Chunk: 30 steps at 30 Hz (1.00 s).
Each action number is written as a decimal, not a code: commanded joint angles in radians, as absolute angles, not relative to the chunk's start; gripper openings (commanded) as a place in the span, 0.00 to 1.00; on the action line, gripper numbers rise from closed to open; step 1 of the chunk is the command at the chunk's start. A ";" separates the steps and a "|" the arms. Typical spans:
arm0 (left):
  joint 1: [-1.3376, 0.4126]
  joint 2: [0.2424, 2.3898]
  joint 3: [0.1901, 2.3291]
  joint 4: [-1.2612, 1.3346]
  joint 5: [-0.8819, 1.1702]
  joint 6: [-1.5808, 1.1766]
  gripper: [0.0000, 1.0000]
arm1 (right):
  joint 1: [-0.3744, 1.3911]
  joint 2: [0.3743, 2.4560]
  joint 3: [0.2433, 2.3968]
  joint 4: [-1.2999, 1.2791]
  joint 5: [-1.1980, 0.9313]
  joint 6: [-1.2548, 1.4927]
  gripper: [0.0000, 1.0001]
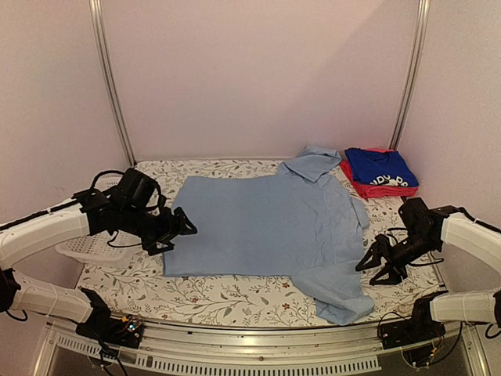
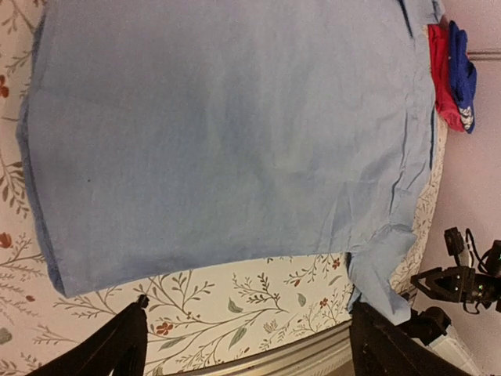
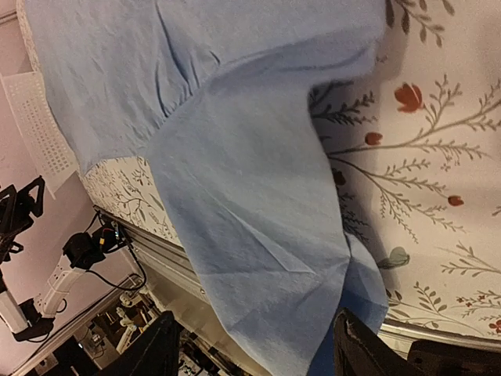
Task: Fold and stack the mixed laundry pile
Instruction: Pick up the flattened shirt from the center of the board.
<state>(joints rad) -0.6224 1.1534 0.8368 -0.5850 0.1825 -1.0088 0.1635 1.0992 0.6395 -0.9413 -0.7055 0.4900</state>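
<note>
The light-blue collared shirt [image 1: 266,227] lies spread flat on the floral table cover [image 1: 235,294], its near right sleeve [image 1: 337,294] reaching the front edge. The royal-blue shirt [image 1: 380,168] lies folded on the red-pink one [image 1: 364,190] at the back right. My left gripper [image 1: 184,227] is open and empty, just above the shirt's left hem. In the left wrist view [image 2: 250,348] its jaws stand wide over the cover beside the shirt [image 2: 235,133]. My right gripper [image 1: 376,262] is open and empty beside the right sleeve. In the right wrist view [image 3: 250,356] the sleeve [image 3: 258,235] lies between its fingers.
A white perforated basket [image 1: 94,249] sits at the table's left edge under my left arm; it also shows in the right wrist view [image 3: 35,125]. The metal front rail [image 1: 258,333] runs along the near edge. Upright frame posts [image 1: 113,86] stand at the back corners.
</note>
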 commanded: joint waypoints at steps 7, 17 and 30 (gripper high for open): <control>-0.640 1.154 0.822 -0.808 0.105 -1.260 0.91 | 0.291 1.010 0.486 -1.042 -0.774 0.542 0.67; -0.642 1.172 0.747 -0.854 0.148 -1.400 0.76 | 0.315 1.069 0.525 -0.921 -0.854 0.524 0.15; -0.606 1.173 0.639 -0.730 0.124 -1.508 0.59 | 0.315 1.053 0.563 -0.908 -0.885 0.504 0.00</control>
<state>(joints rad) -0.6186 1.1763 0.6701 -0.8093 0.1410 -1.4525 0.3080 1.0618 0.5400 -0.9195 -0.8715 0.5247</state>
